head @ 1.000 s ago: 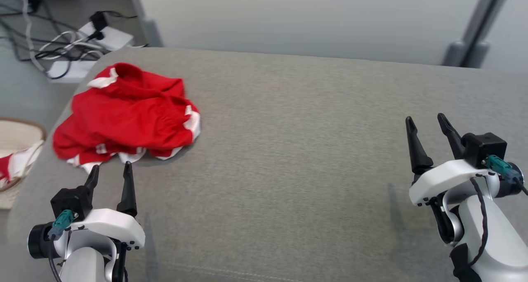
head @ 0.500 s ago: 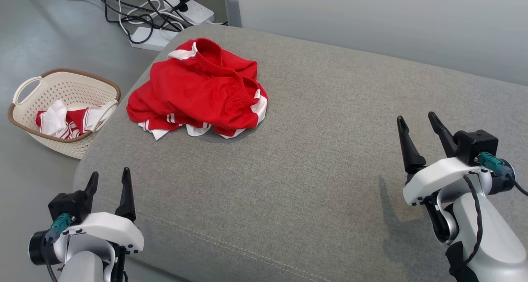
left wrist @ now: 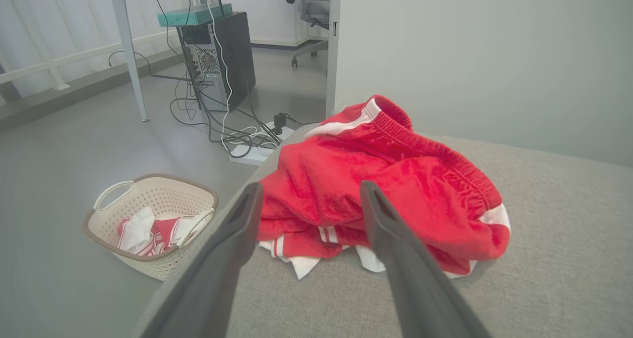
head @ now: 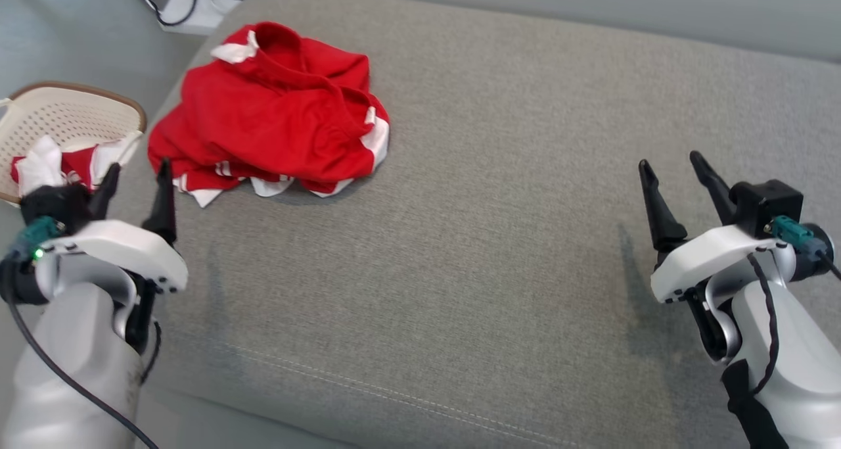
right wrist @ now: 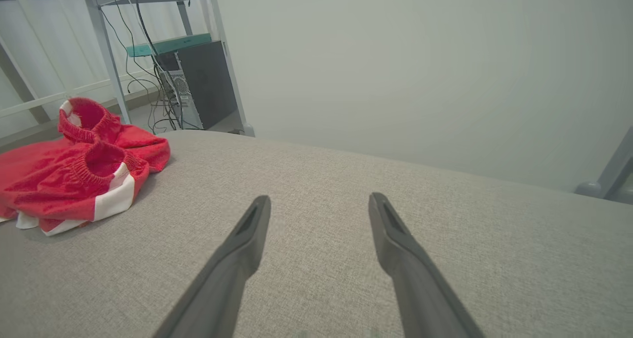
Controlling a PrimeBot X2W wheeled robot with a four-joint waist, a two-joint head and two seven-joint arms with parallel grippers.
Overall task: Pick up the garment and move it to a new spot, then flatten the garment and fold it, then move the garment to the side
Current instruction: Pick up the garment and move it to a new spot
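Note:
The garment [head: 269, 114] is a crumpled pair of red shorts with white trim, lying on the far left of the grey cushion [head: 493, 238]. My left gripper [head: 136, 174] is open at the cushion's left edge, just short of the garment's near hem, with nothing between its fingers. The left wrist view shows the garment [left wrist: 385, 184] straight ahead of the left gripper [left wrist: 309, 192]. My right gripper [head: 670, 166] is open over the cushion's right side, far from the cloth. In the right wrist view the garment [right wrist: 74, 179] lies far left of the right gripper [right wrist: 319, 202].
A cream laundry basket [head: 85, 104] holding red and white clothes stands on the floor left of the cushion, also in the left wrist view [left wrist: 163, 189]. Cables and a power strip [head: 190, 8] lie on the floor beyond. A computer tower [left wrist: 222, 56] stands further back.
The head camera has tilted and turned, so the whole picture shifted. My left gripper has risen and come closer to the garment's near edge. The garment has not moved.

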